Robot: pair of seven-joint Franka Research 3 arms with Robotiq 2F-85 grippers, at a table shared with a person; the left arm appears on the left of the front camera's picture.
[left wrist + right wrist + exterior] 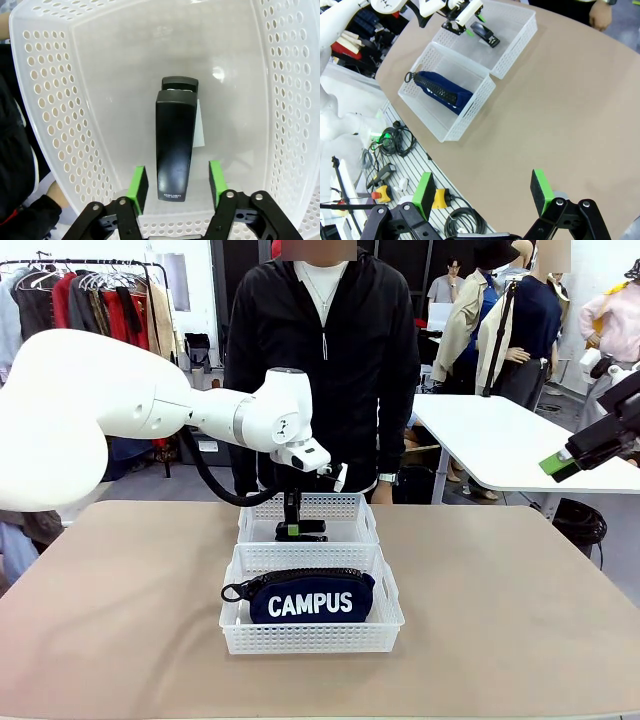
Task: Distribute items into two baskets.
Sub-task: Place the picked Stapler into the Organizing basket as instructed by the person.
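The small black stapler [175, 145] lies on the floor of the far white basket [50, 125]. My left gripper [177, 176] reaches down into that basket and straddles the stapler, open, with a gap showing at each green pad. From the front, the left gripper [292, 525] hangs over the stapler [302, 534] in the far basket [365, 504]. The navy "CAMPUS" pouch [310, 600] rests in the near basket [392, 608]. My right gripper [565, 462] is raised off to the right, open with nothing in it [485, 192], looking down on both baskets [520, 45] [440, 125], the pouch [442, 90] and the stapler [486, 33].
A person [320, 370] stands right behind the far basket, one hand [600, 15] at the table's far edge. The tan table [500, 620] lies bare on either side of the baskets. Cables and a slatted rack [410, 170] sit below the table edge.
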